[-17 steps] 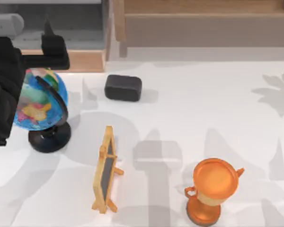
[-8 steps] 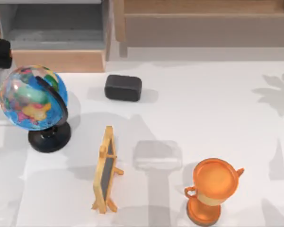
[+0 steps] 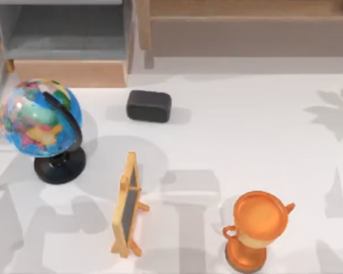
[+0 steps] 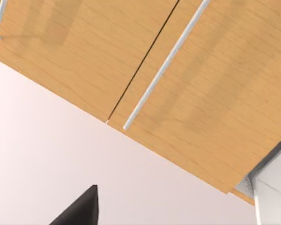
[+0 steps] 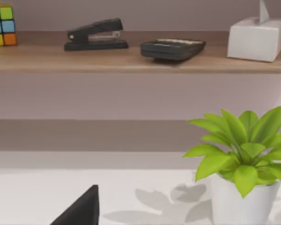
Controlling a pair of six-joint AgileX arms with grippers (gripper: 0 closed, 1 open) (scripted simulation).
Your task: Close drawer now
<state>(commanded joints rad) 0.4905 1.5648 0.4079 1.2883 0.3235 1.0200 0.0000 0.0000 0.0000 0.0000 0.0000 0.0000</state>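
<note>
Evidently the drawer (image 3: 68, 43) is sitting open at upper left, awaiting a push; either claw's state I cannot tell.

The left arm has pulled away from above the globe (image 3: 39, 118) and the drawer (image 3: 68, 72), leaving the top view.

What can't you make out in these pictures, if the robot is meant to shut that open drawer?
- Drawer: the top view's upper edge cuts off its back, so how far it sits out cannot be told.
- Left gripper: the left wrist view gives one dark finger at the lower edge; open or shut cannot be told.
- Right gripper: likewise, one finger in the right wrist view.
- Plant: its pot runs off that view's lower edge.
</note>
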